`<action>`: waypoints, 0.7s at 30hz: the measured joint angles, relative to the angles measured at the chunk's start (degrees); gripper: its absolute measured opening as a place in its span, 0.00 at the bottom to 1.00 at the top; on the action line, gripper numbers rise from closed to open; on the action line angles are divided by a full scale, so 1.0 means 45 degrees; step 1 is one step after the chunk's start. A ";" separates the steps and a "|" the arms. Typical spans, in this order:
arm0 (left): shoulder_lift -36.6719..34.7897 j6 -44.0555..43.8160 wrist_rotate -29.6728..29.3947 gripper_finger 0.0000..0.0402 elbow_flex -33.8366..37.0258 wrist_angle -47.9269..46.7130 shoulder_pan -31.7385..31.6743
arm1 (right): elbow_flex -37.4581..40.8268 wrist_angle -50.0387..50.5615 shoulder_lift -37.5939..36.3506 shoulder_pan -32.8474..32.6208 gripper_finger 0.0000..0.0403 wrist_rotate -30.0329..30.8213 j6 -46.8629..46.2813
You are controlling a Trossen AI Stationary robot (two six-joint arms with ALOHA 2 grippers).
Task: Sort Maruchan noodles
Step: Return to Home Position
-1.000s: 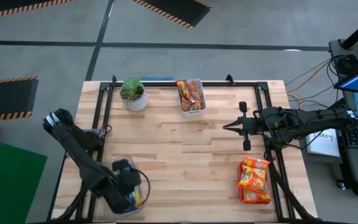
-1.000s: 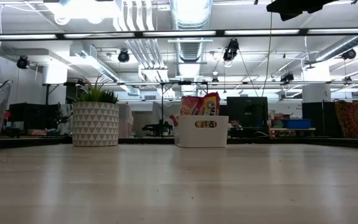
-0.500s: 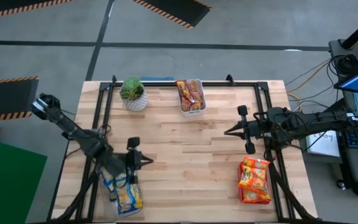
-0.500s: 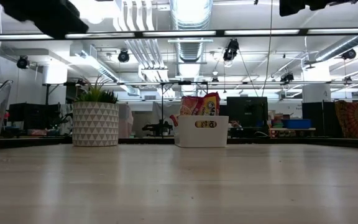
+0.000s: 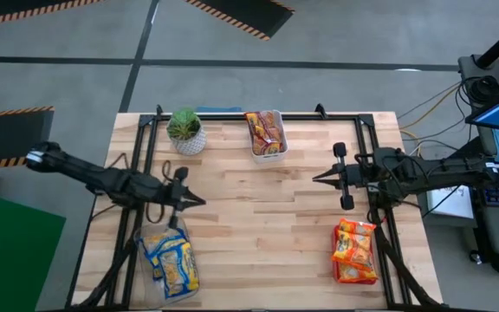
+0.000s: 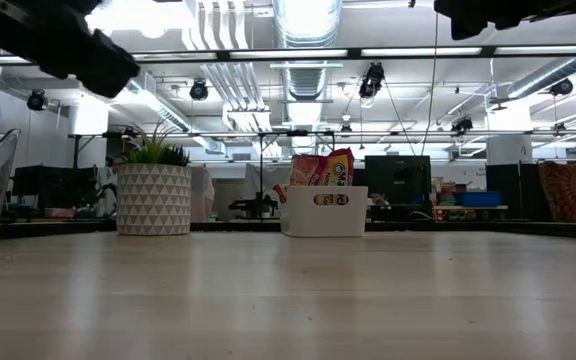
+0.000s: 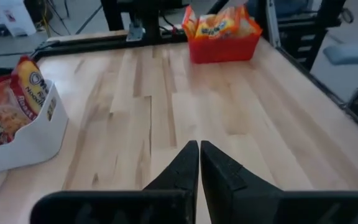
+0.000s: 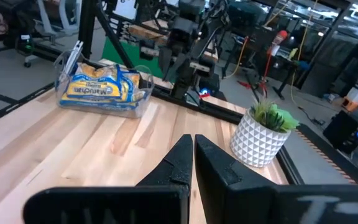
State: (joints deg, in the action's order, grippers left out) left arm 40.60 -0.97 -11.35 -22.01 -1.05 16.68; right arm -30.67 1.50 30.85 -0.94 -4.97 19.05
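Note:
My left gripper (image 5: 193, 201) (image 7: 199, 148) hovers shut and empty above the table's left half, just beyond a clear container (image 5: 170, 264) (image 8: 101, 90) that holds blue-and-yellow noodle packets. My right gripper (image 5: 319, 179) (image 8: 191, 140) hovers shut and empty over the right half, pointing toward the table's left. Orange-yellow packets lie in a red bin (image 5: 354, 251) (image 7: 222, 31) at the near right. Red packets stand in a white bin (image 5: 265, 133) (image 7: 11, 118) (image 6: 323, 200) at the far edge.
A small potted plant (image 5: 185, 130) (image 6: 153, 190) (image 8: 263, 134) stands at the far edge, left of the white bin. Black frame rails (image 5: 145, 156) run along the table's left, right and far sides. Bare wood (image 5: 258, 217) lies between the two grippers.
My left gripper has risen from over the clear container at the near left, swung toward the far edge and the table's middle, and turned from pointing down to lying level. The blue-and-yellow packets in the container now show uncovered.

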 joint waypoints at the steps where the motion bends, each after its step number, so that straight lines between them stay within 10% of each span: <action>1: -0.0511 -0.0090 0.0090 0.00 0.0152 -0.0287 -0.0019 | 0.0009 0.0030 0.0000 0.0012 0.02 0.0000 -0.0002; 21: -0.6898 -0.0037 -0.0593 0.00 0.3482 -0.0347 -0.0451 | 0.0391 0.0781 -0.0251 0.0053 0.02 -0.0005 0.0246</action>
State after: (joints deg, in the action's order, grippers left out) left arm 9.56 -1.14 -14.02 -6.34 -2.61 14.65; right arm -28.91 5.01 29.72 -0.70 -4.99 20.16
